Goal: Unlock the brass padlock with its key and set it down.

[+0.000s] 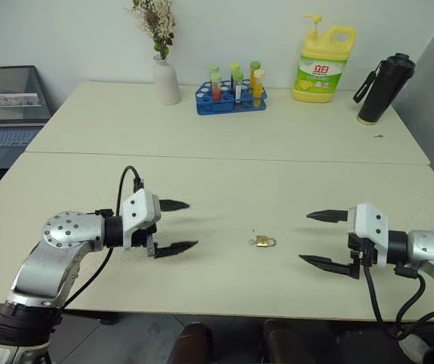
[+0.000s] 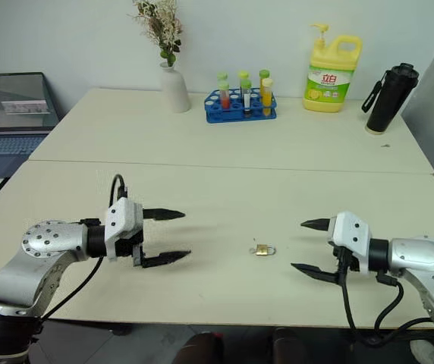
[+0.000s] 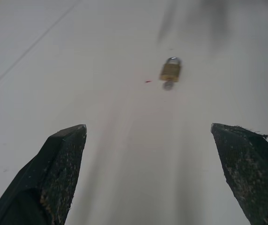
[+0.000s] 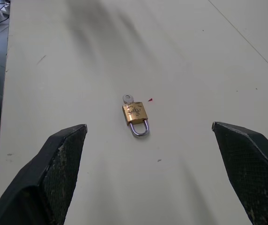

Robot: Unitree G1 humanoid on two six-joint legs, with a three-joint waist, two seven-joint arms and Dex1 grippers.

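The brass padlock (image 1: pixel 263 241) lies flat on the cream table (image 1: pixel 224 182) between my two arms, its silvery shackle towards the right. A small silver key (image 4: pixel 127 98) sticks out of the bottom of its body (image 4: pixel 134 112). My left gripper (image 1: pixel 174 226) hovers to the padlock's left, open and empty, fingers pointing at it. My right gripper (image 1: pixel 324 239) hovers to its right, also open and empty, pointing back at it. The padlock (image 3: pixel 170 71) lies well ahead of the left fingertips in the left wrist view.
At the back of the table stand a white vase with dried flowers (image 1: pixel 165 76), a blue rack of test tubes (image 1: pixel 232 95), a yellow detergent bottle (image 1: pixel 323 64) and a black flask (image 1: pixel 384 89). A laptop (image 1: pixel 8 102) sits off to the left.
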